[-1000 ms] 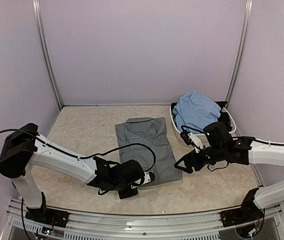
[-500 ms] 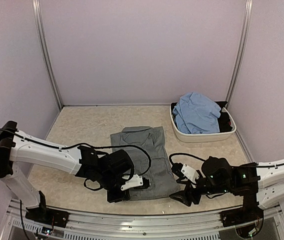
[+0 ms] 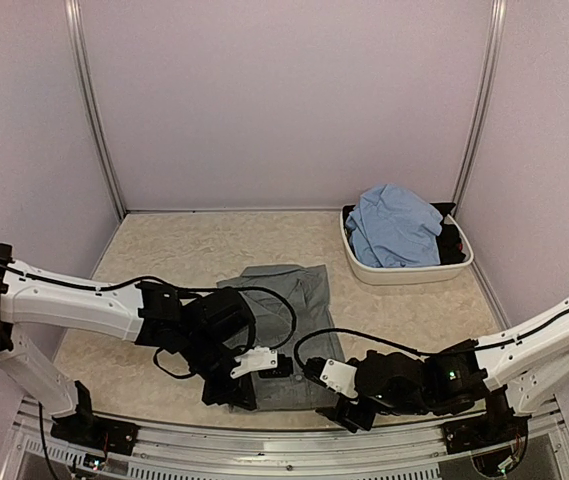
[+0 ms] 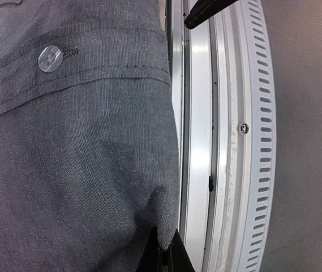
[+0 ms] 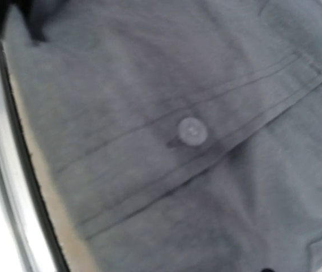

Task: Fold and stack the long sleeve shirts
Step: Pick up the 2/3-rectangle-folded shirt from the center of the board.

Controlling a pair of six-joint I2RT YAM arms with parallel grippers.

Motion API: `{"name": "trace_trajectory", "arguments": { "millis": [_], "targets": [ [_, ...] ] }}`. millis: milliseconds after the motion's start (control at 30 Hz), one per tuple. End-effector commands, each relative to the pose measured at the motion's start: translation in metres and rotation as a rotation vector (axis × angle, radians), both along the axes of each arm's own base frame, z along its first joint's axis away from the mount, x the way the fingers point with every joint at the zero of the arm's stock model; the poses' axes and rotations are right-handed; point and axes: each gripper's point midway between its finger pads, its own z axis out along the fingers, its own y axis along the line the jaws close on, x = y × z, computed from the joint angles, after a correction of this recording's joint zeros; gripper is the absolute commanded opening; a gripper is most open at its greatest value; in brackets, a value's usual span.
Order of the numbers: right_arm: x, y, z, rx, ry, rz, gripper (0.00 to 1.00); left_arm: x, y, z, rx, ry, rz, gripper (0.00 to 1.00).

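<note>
Firmly inside left pincer, grey shirt edge.

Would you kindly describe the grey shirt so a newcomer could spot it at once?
On the table, look to the middle of the near edge. The grey shirt lies flat there, unlike the light blue shirt bundled in the white basin.

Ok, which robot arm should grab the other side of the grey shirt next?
Right, probably. The left gripper is shut on the grey shirt at its near left corner, so it is busy. The right gripper is open, holds nothing, and hovers right by the shirt's near right corner.
</note>
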Motion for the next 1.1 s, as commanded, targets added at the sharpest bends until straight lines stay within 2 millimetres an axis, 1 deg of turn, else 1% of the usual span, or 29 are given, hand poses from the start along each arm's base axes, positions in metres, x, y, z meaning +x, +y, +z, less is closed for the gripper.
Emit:
{"name": "trace_trajectory", "arguments": {
  "millis": [0,167,267,333,400,433,500,567,633,700,767,867,933,967,1067],
  "targets": [
    [0.005,-0.001,0.001,-0.063,-0.06,-0.008,0.71,-0.006,0.005,0.017,-0.064,0.037,-0.019,0.0],
    [-0.001,-0.003,-0.005,-0.083,-0.042,0.016,0.69,0.006,0.007,0.032,-0.124,0.019,0.011,0.0],
    [0.0,-0.004,-0.009,-0.091,-0.043,0.007,0.67,0.007,0.007,0.031,-0.121,0.021,0.013,0.0],
    [0.005,-0.007,-0.013,-0.115,-0.06,-0.02,0.65,0.005,0.006,0.028,-0.113,0.033,0.009,0.0],
    [0.008,-0.005,-0.015,-0.131,-0.076,-0.024,0.63,0.004,0.005,0.025,-0.105,0.045,0.006,0.0],
    [0.008,-0.003,-0.016,-0.136,-0.081,-0.02,0.6,0.004,0.005,0.023,-0.099,0.05,0.006,0.0],
    [0.01,-0.002,-0.02,-0.159,-0.096,-0.021,0.52,0.004,0.005,0.021,-0.093,0.055,0.005,0.0],
    [0.012,-0.004,-0.026,-0.181,-0.105,-0.024,0.42,0.004,0.005,0.022,-0.093,0.056,0.006,0.0],
    [0.012,-0.005,-0.027,-0.19,-0.11,-0.023,0.3,0.004,0.005,0.023,-0.098,0.056,0.004,0.0],
    [0.012,-0.005,-0.023,-0.182,-0.111,-0.017,0.17,0.003,0.005,0.025,-0.106,0.06,0.004,0.0],
    [0.008,-0.001,-0.013,-0.149,-0.099,0.005,0.08,0.0,0.005,0.028,-0.112,0.076,0.007,0.0],
    [-0.004,0.004,-0.004,-0.101,-0.06,0.058,0.0,-0.004,0.001,0.031,-0.11,0.106,0.023,0.0],
    [-0.01,0.004,0.001,-0.088,-0.032,0.066,0.0,-0.013,0.0,0.028,-0.095,0.117,0.027,0.0],
    [-0.016,0.004,0.002,-0.084,-0.006,0.081,0.0,-0.018,-0.001,0.027,-0.096,0.125,0.022,0.0],
    [-0.031,0.002,0.011,-0.064,0.078,0.11,0.0,-0.028,-0.002,0.029,-0.101,0.159,0.041,0.0]
  ]
}}
